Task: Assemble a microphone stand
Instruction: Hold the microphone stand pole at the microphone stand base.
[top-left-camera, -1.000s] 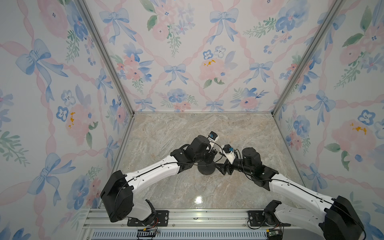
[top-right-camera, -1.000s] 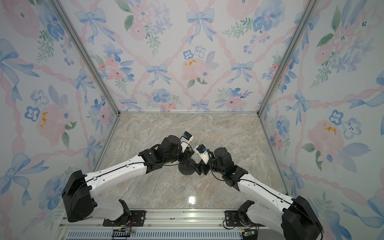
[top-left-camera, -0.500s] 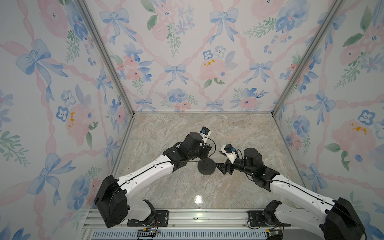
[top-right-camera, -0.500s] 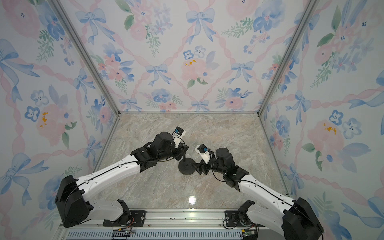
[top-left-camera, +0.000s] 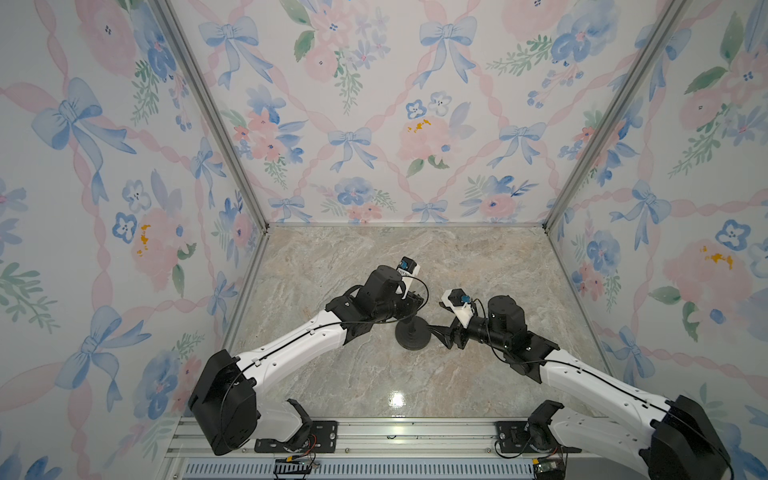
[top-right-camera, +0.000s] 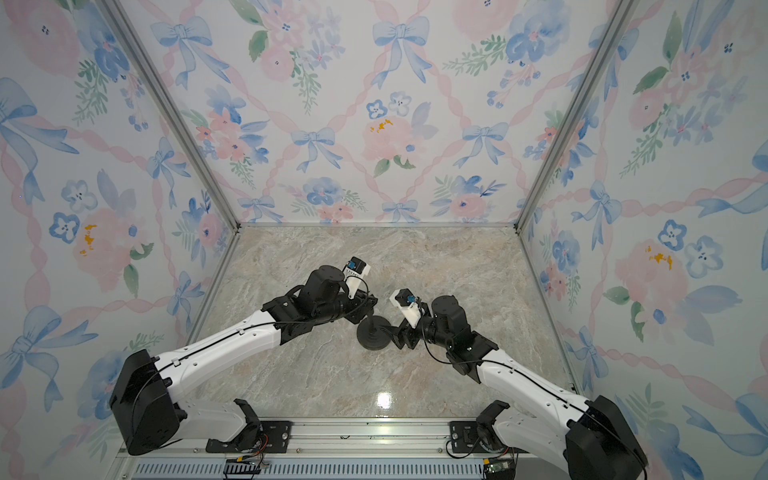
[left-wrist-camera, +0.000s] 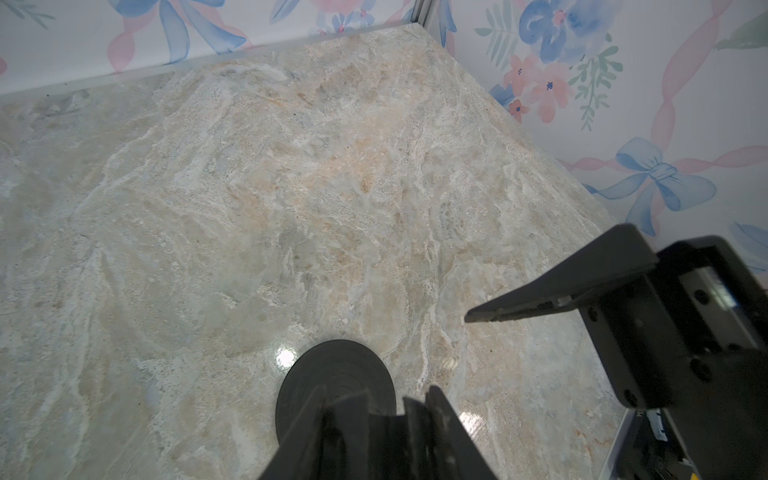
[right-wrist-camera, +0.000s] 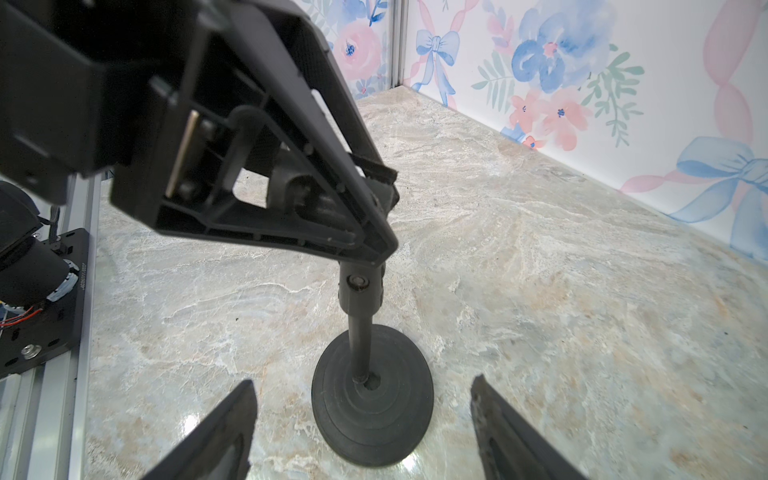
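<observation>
Floral wallpaper (top-left-camera: 374, 104) with blue bows walls in a marble-patterned bench (top-left-camera: 374, 257). In both top views the microphone stand (top-left-camera: 411, 332) sits just below the middle of the frame, between the two arms. Its disc base (right-wrist-camera: 374, 424) lies flat on the bench, and the rod (right-wrist-camera: 358, 336) rises from the middle of the disc with a slight tilt. Whether the rod's foot is fully seated in the centre hole I cannot tell.

The left gripper (right-wrist-camera: 384, 208) reaches in from the upper left of the right wrist view, its jaws drawn narrow around the clip head (right-wrist-camera: 299, 187) at the top of the rod. The right gripper (right-wrist-camera: 363, 380) holds nothing. Its jaws stand wide, one to each side of the disc base and clear of it.
</observation>
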